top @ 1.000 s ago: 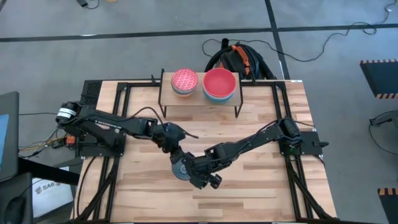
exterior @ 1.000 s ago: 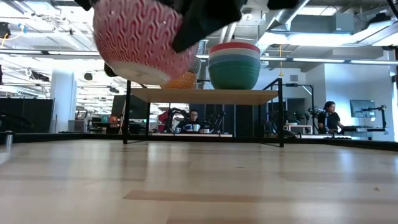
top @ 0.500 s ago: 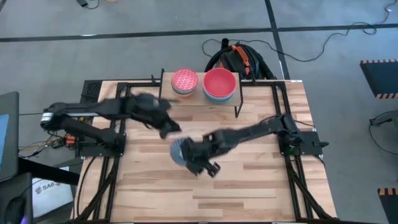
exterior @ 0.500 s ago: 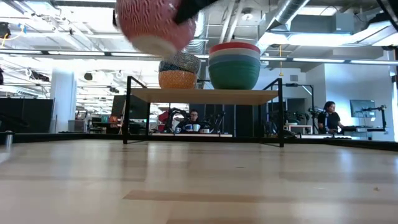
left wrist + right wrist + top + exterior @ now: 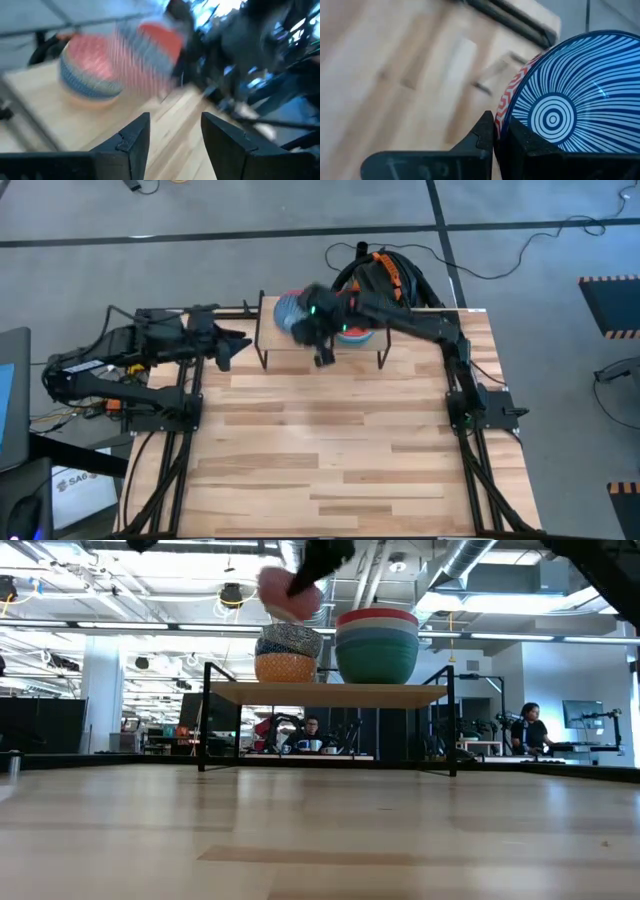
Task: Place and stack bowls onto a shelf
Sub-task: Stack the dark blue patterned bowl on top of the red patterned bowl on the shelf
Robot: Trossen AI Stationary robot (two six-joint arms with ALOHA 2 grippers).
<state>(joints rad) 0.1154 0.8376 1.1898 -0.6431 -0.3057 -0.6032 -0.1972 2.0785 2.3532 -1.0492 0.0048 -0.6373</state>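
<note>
My right gripper (image 5: 314, 318) is shut on a bowl (image 5: 289, 310) with a pink pattern outside and blue-and-white stripes inside. The bowl hangs over the shelf (image 5: 330, 693), just above the left stack (image 5: 288, 653), a blue-and-white patterned bowl on an orange one. The right stack (image 5: 376, 645), topped by a red bowl, sits beside it on the shelf board. My left gripper (image 5: 172, 132) (image 5: 225, 345) stands open and holds nothing, left of the shelf. My right gripper pinches the bowl's rim (image 5: 503, 116), one finger inside on the striped face and one outside on the pink wall. The fingers reach it from the table's right side. The bowl (image 5: 290, 595) is lifted clear, a short way above the left stack.
The shelf's black legs (image 5: 205, 720) stand at the table's far edge. A dark bag with orange straps (image 5: 385, 275) lies on the floor behind it. People sit at desks in the room beyond (image 5: 527, 725). Bare slatted tabletop (image 5: 330, 450) stretches toward the near edge.
My right gripper has carried the bowl from the table's middle up and toward the far edge, to above the shelf's left stack. My left gripper has drawn away from the bowl, toward the table's left and far edges.
</note>
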